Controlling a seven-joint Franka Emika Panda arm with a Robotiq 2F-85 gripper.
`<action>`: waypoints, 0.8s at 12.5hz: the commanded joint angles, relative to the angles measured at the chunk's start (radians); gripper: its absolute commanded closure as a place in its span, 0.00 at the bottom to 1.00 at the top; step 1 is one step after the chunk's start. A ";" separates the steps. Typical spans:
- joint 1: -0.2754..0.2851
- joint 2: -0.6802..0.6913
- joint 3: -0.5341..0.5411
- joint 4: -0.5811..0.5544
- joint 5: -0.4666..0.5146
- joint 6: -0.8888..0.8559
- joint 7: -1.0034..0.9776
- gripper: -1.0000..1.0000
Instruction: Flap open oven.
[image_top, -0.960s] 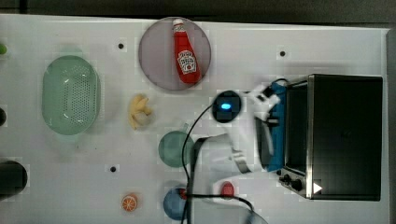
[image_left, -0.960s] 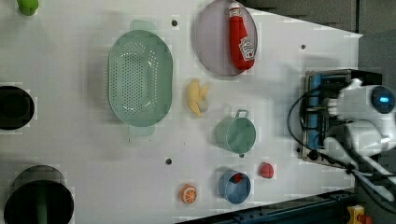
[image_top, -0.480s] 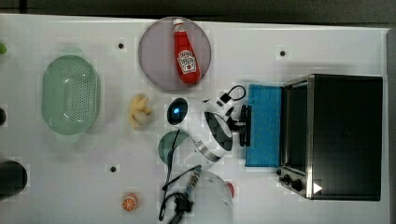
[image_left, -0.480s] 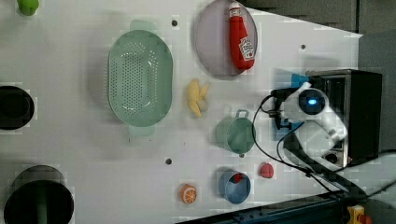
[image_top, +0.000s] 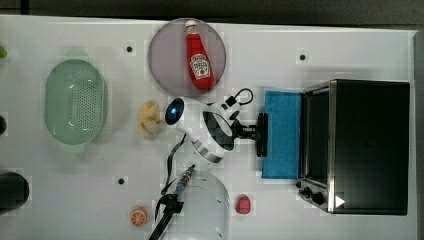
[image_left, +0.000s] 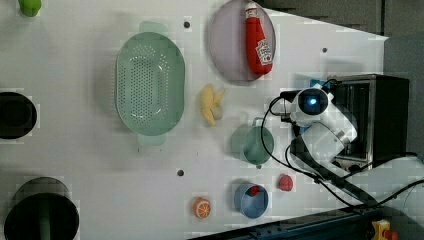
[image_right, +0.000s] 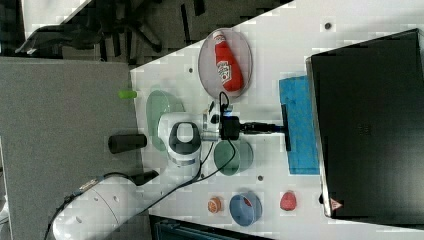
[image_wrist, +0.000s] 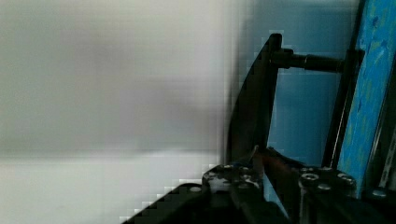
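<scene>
One oven (image_top: 367, 145) stands at the top view's right end of the white table (image_top: 300, 210), and we see its blue glass door (image_top: 282, 134) folded down flat. Our gripper (image_top: 256, 131) has its jaws narrowly pinched on the door's dark bar handle (image_top: 261, 134).

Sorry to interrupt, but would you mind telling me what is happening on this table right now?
The robot arm is opening the oven on the white table. Its claw is closed on the dark bar handle of the blue glass door, which is folded down nearly flat in front of the oven. A ketchup bottle lies on a round plate, and a green colander sits untouched at the top view's left.
</scene>
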 joint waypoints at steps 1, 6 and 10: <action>-0.005 -0.142 -0.004 0.027 0.111 0.034 0.054 0.83; -0.015 -0.392 -0.030 0.030 0.457 -0.017 0.054 0.83; -0.016 -0.557 -0.071 0.048 0.671 -0.133 0.054 0.83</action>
